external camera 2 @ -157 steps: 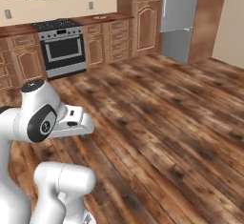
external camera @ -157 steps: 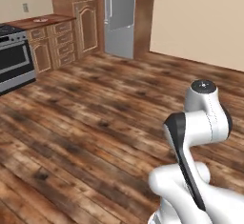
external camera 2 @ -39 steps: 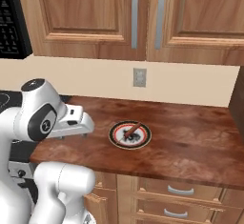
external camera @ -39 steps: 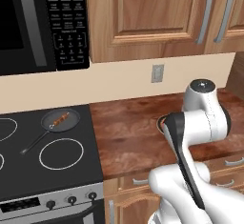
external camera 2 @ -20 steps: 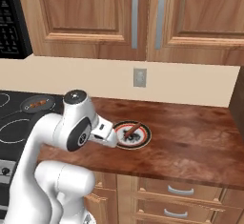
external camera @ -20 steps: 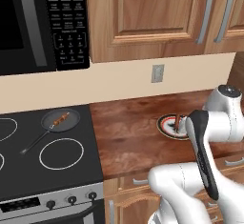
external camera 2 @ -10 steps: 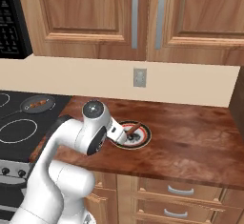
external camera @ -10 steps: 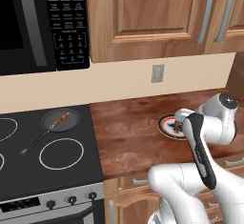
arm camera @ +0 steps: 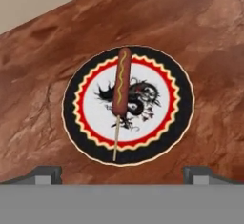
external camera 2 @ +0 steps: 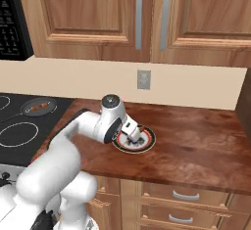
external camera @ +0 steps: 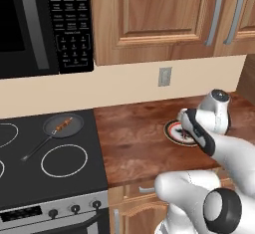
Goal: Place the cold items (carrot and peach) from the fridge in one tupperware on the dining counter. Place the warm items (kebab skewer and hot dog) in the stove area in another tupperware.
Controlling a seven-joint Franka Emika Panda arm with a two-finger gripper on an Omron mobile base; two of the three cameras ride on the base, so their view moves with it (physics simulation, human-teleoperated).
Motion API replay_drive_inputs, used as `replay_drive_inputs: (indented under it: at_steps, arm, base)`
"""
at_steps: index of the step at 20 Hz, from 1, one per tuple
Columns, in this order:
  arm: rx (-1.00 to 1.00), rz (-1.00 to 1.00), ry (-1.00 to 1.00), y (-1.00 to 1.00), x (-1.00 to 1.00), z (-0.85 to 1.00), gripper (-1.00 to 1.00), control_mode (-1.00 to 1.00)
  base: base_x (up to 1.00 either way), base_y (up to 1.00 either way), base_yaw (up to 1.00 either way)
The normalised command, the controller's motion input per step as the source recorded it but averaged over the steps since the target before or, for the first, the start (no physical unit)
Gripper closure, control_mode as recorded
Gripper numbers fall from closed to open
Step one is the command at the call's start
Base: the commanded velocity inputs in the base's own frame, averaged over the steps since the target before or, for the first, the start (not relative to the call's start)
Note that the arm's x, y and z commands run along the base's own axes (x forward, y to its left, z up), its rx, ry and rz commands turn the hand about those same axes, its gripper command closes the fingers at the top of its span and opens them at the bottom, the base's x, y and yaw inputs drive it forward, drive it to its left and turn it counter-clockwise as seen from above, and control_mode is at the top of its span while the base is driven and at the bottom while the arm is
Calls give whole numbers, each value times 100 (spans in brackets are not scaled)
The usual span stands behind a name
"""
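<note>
A hot dog (arm camera: 120, 86) on a thin stick, with a mustard line along it, lies on a round dragon-pattern plate (arm camera: 81, 137) on the brown counter. My gripper (arm camera: 123, 174) hangs open just above the plate's near rim, its fingertips (arm camera: 45, 173) spread wide with nothing between them. In the right base view the gripper (external camera 2: 133, 135) covers part of the plate (external camera 2: 148, 144). The kebab skewer (external camera: 63, 125) rests in a small dark pan (external camera: 52, 128) on the stove's back burner, well left of the arm. Carrot, peach and tupperware are out of view.
The black stovetop (external camera: 60, 161) adjoins the counter (external camera 2: 196, 146) on its left. A microwave (external camera: 45, 24) and wall cabinets (external camera 2: 147, 18) hang above. A wall outlet (external camera 2: 143, 80) sits behind the plate. Drawers (external camera 2: 186, 195) lie under the counter's front edge.
The base drove across the kitchen to this counter and has stood still since. Over the last second the arm reached forward and down over the plate, the gripper staying open.
</note>
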Motion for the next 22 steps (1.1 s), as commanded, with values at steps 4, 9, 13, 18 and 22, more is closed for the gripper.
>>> replay_drive_inputs:
  at_steps: [4, 9, 13, 18, 22]
  arm:
    - [0, -2, 27, -34, 43, -31, -100, -100]
    - [0, 0, 2, -5, 38, -49, -100, -100]
    - [0, 0, 0, 0, 30, -56, -100, -100]
    - [0, 0, 0, 0, 44, -39, -100, -100]
    - [0, 0, 0, 0, 54, -3, -100, -100]
  base:
    - [0, 0, 0]
    - [0, 0, 0]
    - [0, 0, 0]
    - [0, 0, 0]
    - [0, 0, 0]
